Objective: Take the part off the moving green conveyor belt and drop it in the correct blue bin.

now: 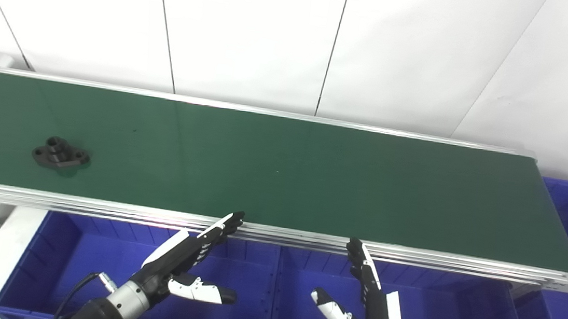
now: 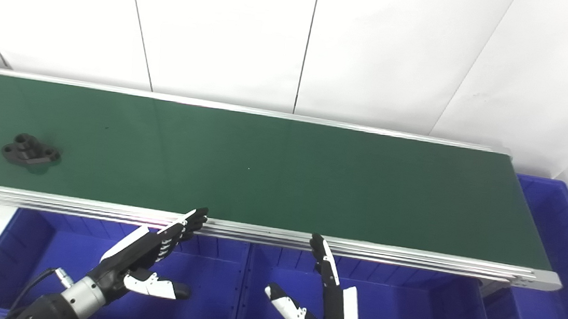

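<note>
The green conveyor belt [image 1: 283, 170] runs across the scene, with blue bins [image 1: 230, 284] below its near rail and another blue bin [image 2: 562, 243] past its right end. The left hand [image 1: 186, 259] hangs over the bins with fingers straight and spread, thumb out, holding nothing; its fingertips [image 1: 234, 220] reach the belt's near rail. The right hand [image 1: 369, 303] is likewise spread and empty, its top fingertip overlapping that rail. The black part [image 1: 60, 152] lies on the belt's far left. The right eye view shows more of the end bin.
</note>
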